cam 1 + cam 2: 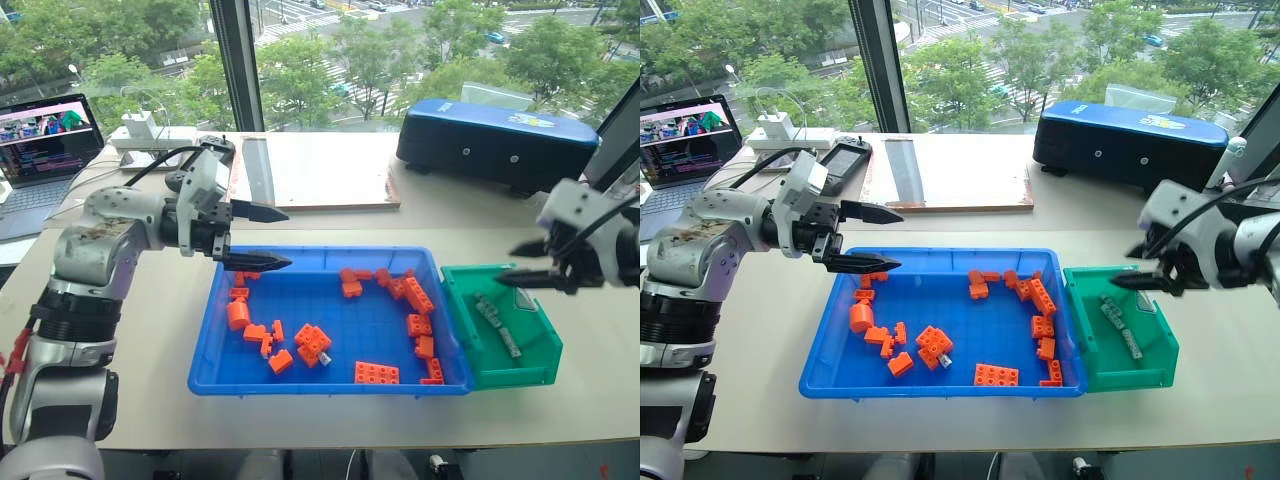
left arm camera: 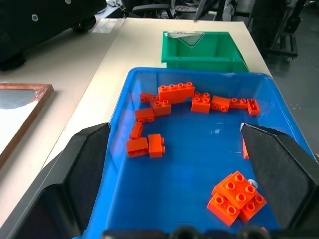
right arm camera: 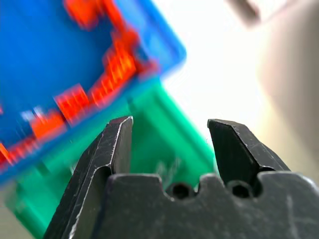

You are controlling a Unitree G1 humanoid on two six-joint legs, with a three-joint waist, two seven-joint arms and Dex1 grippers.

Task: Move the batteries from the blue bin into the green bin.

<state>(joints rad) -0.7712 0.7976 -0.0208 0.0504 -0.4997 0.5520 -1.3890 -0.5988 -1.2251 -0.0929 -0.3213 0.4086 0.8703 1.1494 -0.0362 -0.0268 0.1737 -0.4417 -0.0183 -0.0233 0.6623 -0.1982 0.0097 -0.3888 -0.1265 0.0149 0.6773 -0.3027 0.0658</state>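
The blue bin [image 1: 330, 385] lies mid-table with orange bricks [image 1: 415, 295] scattered in it. Beside one brick cluster a small grey-silver battery end [image 1: 325, 358] peeks out. The green bin [image 1: 540, 345] stands against the blue bin's right side, and two grey batteries [image 1: 497, 322] lie on its floor. My left gripper [image 1: 275, 237] hangs open over the blue bin's far left corner, pointing right, with nothing between its fingers. My right gripper [image 1: 518, 263] is open and empty above the green bin; in the right wrist view the right gripper [image 3: 169, 134] shows a clear gap over green plastic.
A dark navy case [image 1: 495, 140] sits behind the bins at the back right. A wood-framed board [image 1: 310, 170] lies behind the blue bin. A laptop [image 1: 45, 140] and a power strip [image 1: 150, 135] stand at the far left by the window.
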